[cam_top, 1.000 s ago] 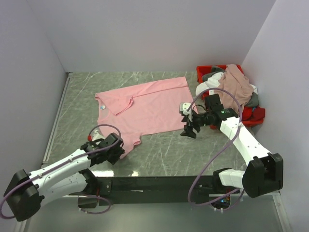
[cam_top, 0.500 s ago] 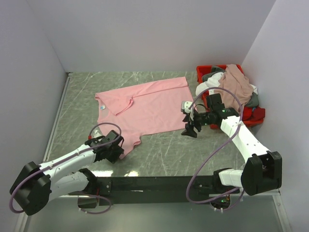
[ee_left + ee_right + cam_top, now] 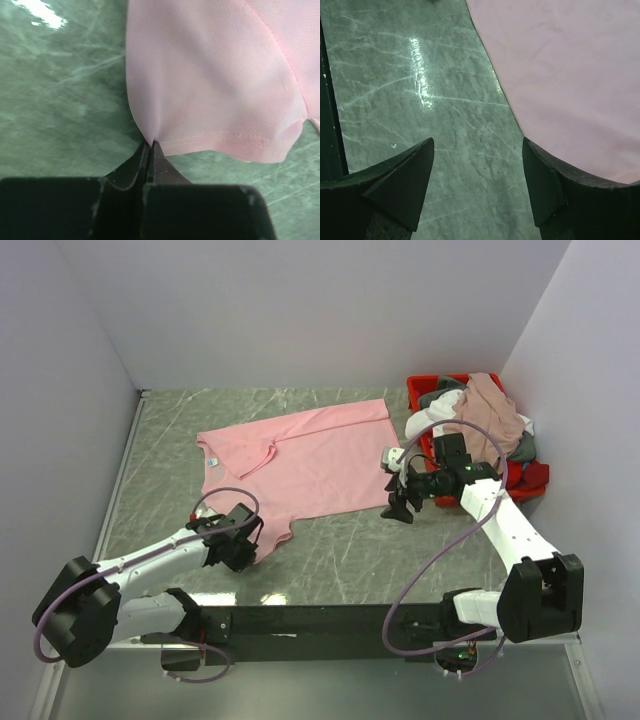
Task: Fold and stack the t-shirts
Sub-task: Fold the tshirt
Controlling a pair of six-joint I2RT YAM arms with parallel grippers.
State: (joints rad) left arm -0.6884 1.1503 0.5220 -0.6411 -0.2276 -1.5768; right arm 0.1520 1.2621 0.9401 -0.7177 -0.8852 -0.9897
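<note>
A plain light pink t-shirt (image 3: 300, 460) lies spread flat on the green marbled table, collar to the left. My left gripper (image 3: 243, 540) is at its near sleeve, jaws shut on the sleeve's hem corner; the left wrist view shows the cloth (image 3: 215, 75) pinched at my gripper's tip (image 3: 150, 145). My right gripper (image 3: 397, 502) is open and empty, hovering over bare table just off the shirt's near right corner; in the right wrist view my gripper (image 3: 477, 145) has the pink cloth (image 3: 570, 75) beside one finger. The dusty rose shirt (image 3: 490, 410), white shirt (image 3: 430, 422), grey shirt (image 3: 443, 397) and red shirt (image 3: 527, 476) are heaped at the back right.
A red plastic bin (image 3: 414, 390) holds the shirt heap in the back right corner, against the right wall. Pale walls close the table at left, back and right. A black rail (image 3: 320, 620) runs along the near edge by the arm bases.
My left gripper has lowered slightly at the pink shirt's near sleeve. My right gripper has drifted slightly right and back, staying open.
</note>
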